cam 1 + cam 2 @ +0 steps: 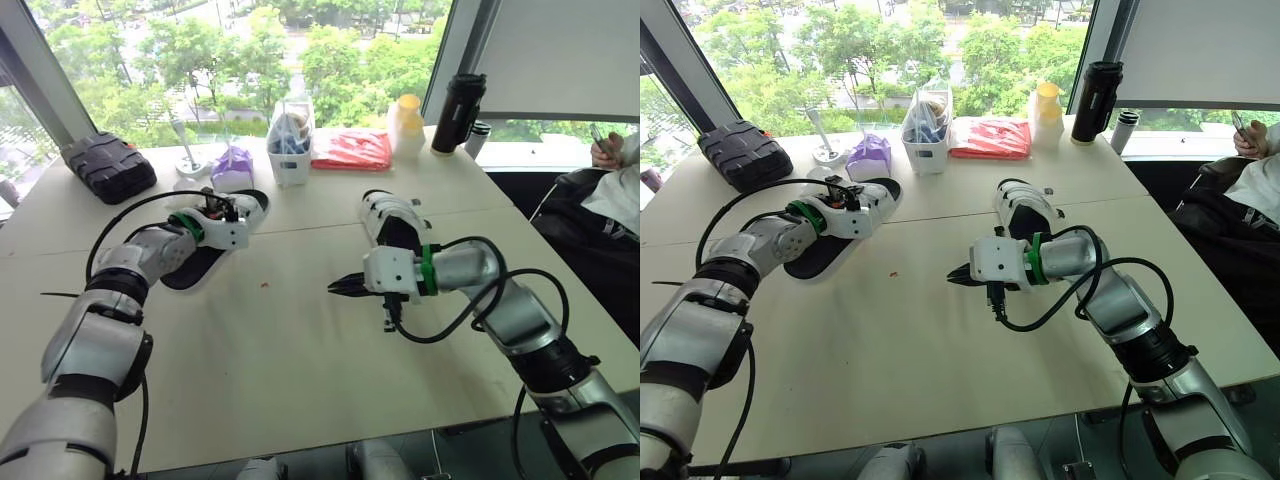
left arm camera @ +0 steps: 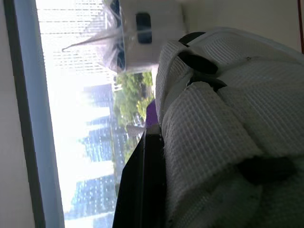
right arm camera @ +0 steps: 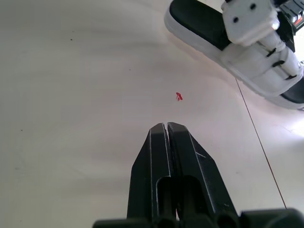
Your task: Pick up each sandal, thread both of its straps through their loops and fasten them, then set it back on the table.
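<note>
Two sandals with black soles and white woven straps lie on the cream table [image 1: 280,380]. The left sandal [image 1: 195,268] is at mid-left, and my left gripper [image 1: 228,208] is over its strapped end. In the left wrist view one black finger [image 2: 142,190] presses against the strap [image 2: 213,137], which hides the other finger, so the gripper looks shut on the strap. The right sandal [image 1: 395,222] lies flat just behind my right forearm. My right gripper [image 1: 335,288] hovers low over bare table between the sandals. It is shut and empty, and it points toward the left sandal [image 3: 204,28].
Along the back edge stand a black case [image 1: 108,165], a purple bag [image 1: 232,165], a white bin [image 1: 290,140], a red packet [image 1: 350,148], a yellow-capped bottle [image 1: 405,122] and a black tumbler [image 1: 458,112]. A person [image 1: 615,175] sits at the far right. A red speck [image 3: 178,96] lies on the table.
</note>
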`<action>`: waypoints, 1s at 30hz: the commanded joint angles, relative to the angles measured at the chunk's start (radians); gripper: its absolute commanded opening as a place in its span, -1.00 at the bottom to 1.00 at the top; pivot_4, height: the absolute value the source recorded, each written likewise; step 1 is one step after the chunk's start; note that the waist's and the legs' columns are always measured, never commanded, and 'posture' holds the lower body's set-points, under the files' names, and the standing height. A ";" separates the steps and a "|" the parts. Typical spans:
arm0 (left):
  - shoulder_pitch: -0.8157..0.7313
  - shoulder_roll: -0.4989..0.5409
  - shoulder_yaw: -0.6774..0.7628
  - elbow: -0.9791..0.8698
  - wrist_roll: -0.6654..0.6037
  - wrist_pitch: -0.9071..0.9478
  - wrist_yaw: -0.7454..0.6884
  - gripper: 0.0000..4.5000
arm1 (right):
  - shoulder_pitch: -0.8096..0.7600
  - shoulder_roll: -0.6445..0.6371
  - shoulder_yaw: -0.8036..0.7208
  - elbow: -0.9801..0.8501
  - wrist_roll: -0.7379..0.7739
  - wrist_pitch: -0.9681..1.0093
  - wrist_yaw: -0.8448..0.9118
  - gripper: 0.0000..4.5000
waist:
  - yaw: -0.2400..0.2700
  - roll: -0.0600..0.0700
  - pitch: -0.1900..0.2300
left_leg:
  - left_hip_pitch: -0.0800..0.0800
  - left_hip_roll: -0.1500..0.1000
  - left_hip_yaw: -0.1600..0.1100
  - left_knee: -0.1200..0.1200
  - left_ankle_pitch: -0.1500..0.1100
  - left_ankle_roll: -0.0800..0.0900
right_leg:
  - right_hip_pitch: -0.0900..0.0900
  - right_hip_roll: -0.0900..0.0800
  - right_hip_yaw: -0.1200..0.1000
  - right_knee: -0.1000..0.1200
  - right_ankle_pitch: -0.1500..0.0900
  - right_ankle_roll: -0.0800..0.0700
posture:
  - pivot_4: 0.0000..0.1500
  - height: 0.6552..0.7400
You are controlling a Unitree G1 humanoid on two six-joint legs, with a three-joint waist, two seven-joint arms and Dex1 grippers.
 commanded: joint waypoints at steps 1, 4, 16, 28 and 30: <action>-0.021 -0.038 -0.009 0.037 -0.050 0.144 -0.032 -0.96 | -0.034 0.021 -0.004 0.003 -0.009 -0.031 -0.014 -1.00 | -0.001 0.000 0.000 | -0.002 0.000 0.000 0.000 0.000 0.000 | -0.002 0.000 0.000 0.000 0.000 0.000 | 1.00 1.00; -0.012 -0.066 0.006 0.039 -0.107 0.192 -0.030 -0.96 | -0.037 0.028 -0.002 0.010 -0.014 -0.035 -0.016 -1.00 | 0.005 -0.001 0.000 | -0.004 -0.001 0.000 0.001 0.000 0.000 | -0.006 -0.001 0.000 0.005 0.000 0.000 | 1.00 1.00; 0.023 -0.074 0.024 0.010 -0.269 0.270 -0.120 -0.28 | -0.022 0.033 -0.002 0.008 -0.020 -0.037 -0.019 -1.00 | 0.000 -0.001 0.001 | -0.004 -0.006 0.000 0.009 0.000 0.000 | -0.006 -0.007 0.000 0.012 0.000 0.000 | 1.00 1.00; 0.393 -0.008 0.205 -0.641 -0.602 0.467 -0.497 0.99 | -0.007 0.029 -0.010 -0.001 -0.013 -0.027 -0.022 -1.00 | 0.004 0.000 0.000 | -0.005 -0.009 0.000 0.012 0.000 0.000 | -0.005 -0.012 0.000 0.013 0.000 0.001 | 1.00 1.00; 0.504 0.005 0.250 -0.852 -0.677 0.589 -0.582 0.99 | -0.011 0.025 -0.014 0.008 -0.011 -0.029 -0.018 -1.00 | 0.004 0.000 0.000 | -0.004 -0.010 0.000 0.012 0.000 0.000 | -0.004 -0.013 0.001 0.013 0.001 0.002 | 1.00 1.00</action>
